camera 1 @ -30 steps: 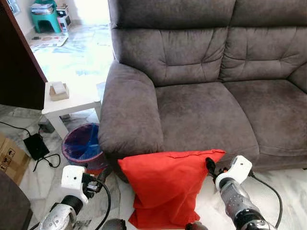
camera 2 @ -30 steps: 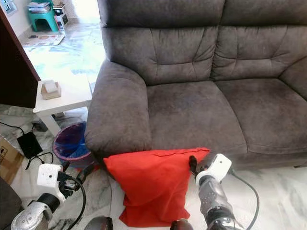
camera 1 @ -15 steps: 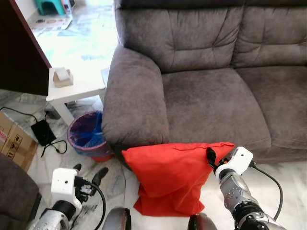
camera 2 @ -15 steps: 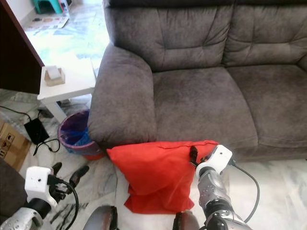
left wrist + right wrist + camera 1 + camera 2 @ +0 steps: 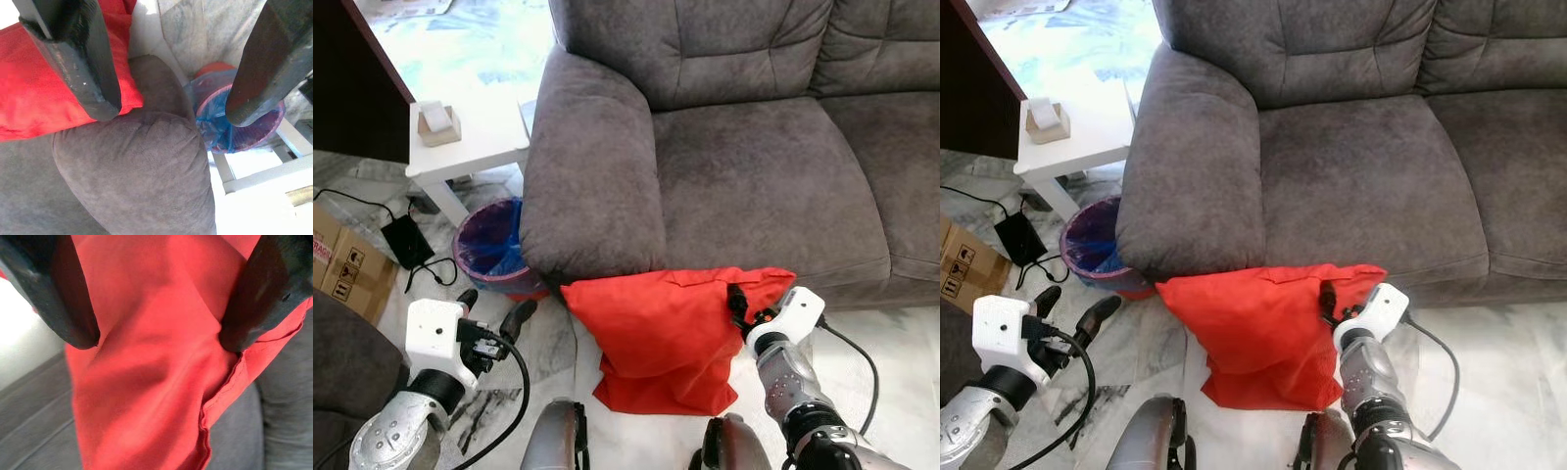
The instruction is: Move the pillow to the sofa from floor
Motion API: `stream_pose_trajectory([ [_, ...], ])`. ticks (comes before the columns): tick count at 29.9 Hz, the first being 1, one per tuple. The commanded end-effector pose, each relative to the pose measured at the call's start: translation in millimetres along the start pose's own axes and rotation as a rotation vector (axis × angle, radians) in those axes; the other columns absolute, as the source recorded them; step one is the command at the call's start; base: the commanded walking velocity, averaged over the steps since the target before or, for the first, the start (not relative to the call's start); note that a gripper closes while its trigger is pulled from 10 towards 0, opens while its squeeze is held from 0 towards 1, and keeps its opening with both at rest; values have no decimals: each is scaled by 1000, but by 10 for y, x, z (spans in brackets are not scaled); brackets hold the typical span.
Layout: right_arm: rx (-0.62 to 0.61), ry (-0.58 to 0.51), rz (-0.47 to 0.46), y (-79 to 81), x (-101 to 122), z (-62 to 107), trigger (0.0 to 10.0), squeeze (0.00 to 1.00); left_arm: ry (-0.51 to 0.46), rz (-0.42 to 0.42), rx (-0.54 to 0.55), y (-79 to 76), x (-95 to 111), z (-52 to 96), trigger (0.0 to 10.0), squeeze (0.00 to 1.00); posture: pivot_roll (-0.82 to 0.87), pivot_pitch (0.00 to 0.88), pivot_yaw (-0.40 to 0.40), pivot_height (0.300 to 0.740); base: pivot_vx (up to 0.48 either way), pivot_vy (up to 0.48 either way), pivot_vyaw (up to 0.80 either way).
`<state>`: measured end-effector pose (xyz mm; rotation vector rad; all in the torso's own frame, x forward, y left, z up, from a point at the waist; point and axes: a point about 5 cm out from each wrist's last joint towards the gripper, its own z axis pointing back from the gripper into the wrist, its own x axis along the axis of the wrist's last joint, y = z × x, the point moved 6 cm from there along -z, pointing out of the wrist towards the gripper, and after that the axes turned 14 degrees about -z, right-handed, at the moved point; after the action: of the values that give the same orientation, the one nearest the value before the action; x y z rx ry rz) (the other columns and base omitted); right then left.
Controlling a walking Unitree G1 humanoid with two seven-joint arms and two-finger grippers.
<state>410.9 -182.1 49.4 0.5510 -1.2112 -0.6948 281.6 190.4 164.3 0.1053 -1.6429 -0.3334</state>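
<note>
Right wrist view: right gripper (image 5: 156,340) has its two black fingers spread wide, one on each side of a fold of the red pillow (image 5: 146,372). Fabric bulges between the fingers and appears to touch both; whether they actually pinch it, cannot tell. A stitched edge of the pillow runs beside one finger, with grey sofa fabric behind it.

Left wrist view: left gripper (image 5: 171,98) has its fingers wide apart with nothing between them. Past them lie the sofa's rounded armrest, a red corner of the pillow and the bin.

Head views: right gripper sits at the pillow's upper right corner, against the front of the sofa (image 5: 754,186). Left gripper (image 5: 494,313) hovers over the marble floor (image 5: 891,382), left of the pillow and just short of it, near the bin.

Pillow stands on the floor, leaning against the sofa's front below the left seat cushion; its top edge reaches the cushion's front lip.

Purple-rimmed bin (image 5: 489,259) with a blue liner stands beside the armrest. White side table (image 5: 475,147) behind it carries a small tissue box (image 5: 437,122). Black power adapter (image 5: 408,240) with its cable and a cardboard box (image 5: 342,269) lie further left.
</note>
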Motion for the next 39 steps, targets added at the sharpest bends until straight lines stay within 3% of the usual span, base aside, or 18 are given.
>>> stream_pose_trajectory([
  [1,20,31,-21,49,-124,2,10000,0,14,3,10,50,9,51,10000,0,331,357,100,625,0,0,0],
  [8,48,84,-14,110,-269,8,10000,0,28,4,7,50,49,105,10000,0,348,371,104,625,0,0,0],
  [9,59,102,11,123,-319,16,6000,0,35,4,7,47,52,117,10000,0,351,375,105,625,0,0,0],
  [10,63,107,23,126,-334,19,6000,0,38,4,7,46,55,123,10000,0,351,377,105,625,0,0,0],
  [11,75,116,58,140,-370,26,0,0,46,-10,4,43,54,136,10000,0,355,379,107,625,0,0,0],
  [14,69,119,103,136,-398,30,0,0,50,-6,4,38,74,149,10000,0,364,385,110,625,0,0,0],
  [33,101,124,121,220,-421,21,0,0,62,-2,-1,27,81,126,10000,0,352,376,110,625,0,0,0],
  [39,82,138,158,177,-463,34,0,0,56,-4,3,49,84,96,10000,0,347,370,109,625,0,0,0],
])
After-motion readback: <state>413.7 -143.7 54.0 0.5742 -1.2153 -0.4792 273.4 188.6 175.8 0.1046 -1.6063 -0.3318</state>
